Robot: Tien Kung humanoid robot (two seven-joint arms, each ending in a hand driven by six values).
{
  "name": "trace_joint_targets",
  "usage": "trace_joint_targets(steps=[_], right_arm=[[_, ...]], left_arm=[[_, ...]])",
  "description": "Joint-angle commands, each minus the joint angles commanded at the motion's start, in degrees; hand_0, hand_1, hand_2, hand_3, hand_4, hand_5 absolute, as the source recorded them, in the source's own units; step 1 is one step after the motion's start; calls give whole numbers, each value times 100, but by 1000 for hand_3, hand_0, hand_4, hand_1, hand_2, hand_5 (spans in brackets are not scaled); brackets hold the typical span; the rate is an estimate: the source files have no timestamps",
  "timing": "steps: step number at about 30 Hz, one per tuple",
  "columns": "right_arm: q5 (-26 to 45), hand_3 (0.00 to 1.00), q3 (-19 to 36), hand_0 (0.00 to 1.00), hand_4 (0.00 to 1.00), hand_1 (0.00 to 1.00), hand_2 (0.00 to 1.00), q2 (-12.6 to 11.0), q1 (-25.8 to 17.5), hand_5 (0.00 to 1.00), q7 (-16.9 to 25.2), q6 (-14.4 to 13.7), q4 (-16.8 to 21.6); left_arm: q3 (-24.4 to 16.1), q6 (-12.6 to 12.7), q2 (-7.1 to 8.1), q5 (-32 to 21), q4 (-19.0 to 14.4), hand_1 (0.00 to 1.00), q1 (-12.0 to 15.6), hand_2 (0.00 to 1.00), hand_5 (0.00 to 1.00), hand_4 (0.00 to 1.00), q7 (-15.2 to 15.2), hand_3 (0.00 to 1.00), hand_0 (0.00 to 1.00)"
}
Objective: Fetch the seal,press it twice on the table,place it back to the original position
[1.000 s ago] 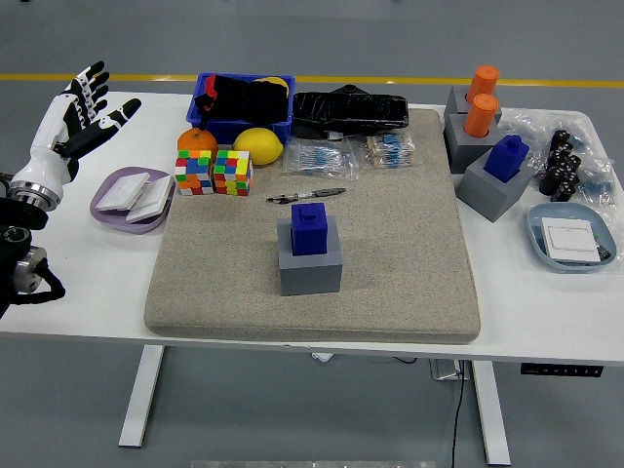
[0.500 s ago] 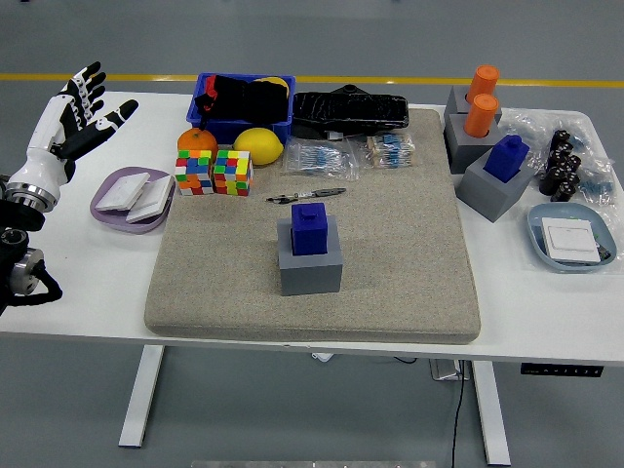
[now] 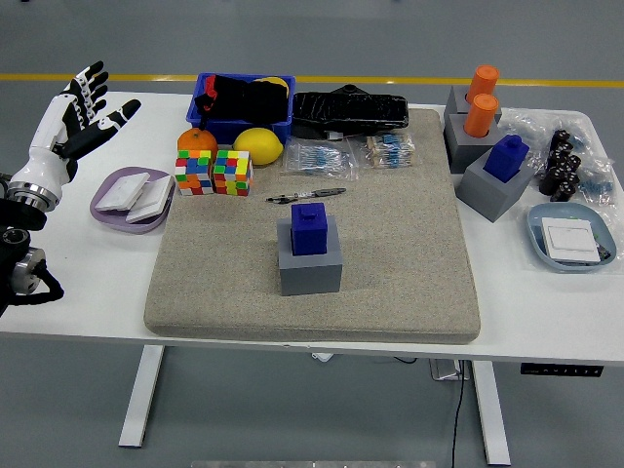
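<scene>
Blue block-shaped seal (image 3: pixel 310 227) sits upright in the top of a grey cube-shaped holder (image 3: pixel 310 263), mid-mat on the tan felt pad (image 3: pixel 409 273) covering the centre of the white desk (image 3: pixel 88 283). Nothing touches it. A slim pen (image 3: pixel 306 196) lies just behind the holder. Left hand (image 3: pixel 78 117) of the robot is raised at the far left edge, well apart from the seal, fingers (image 3: pixel 90 86) spread wide and holding nothing. Right hand not in view. A second blue seal (image 3: pixel 506 156) stands in another grey holder (image 3: pixel 494 190) at the right, beside two orange cylindrical stamps (image 3: pixel 481 102). Elsewhere: two colourful puzzle cubes (image 3: pixel 214 172), an orange (image 3: pixel 196 140) and a lemon (image 3: pixel 257 146) in front of a blue plastic bin (image 3: pixel 241 109), a lilac dish (image 3: pixel 127 200) at left, a pale blue dish (image 3: pixel 568 237) at right. Step in hand, as judged: undecided. Seal seated in its holder with the hand clear fits either a reach about to start or a seal already returned after pressing; no stamp marks can be made out on the pad or desk to settle it. If fetching lies ahead, it would call for a long reach from the left and a pinch on the seal's upper block, lifting straight up so the holder stays put.
</scene>
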Motion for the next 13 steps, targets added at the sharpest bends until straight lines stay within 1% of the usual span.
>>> trace_joint_targets(steps=[13], right_arm=[[20,852,1,923,998,845,843,7,-2,837,-9,15,0]], left_arm=[[-31,3,6,-2,0,994,7,984,474,957,4,987,949]])
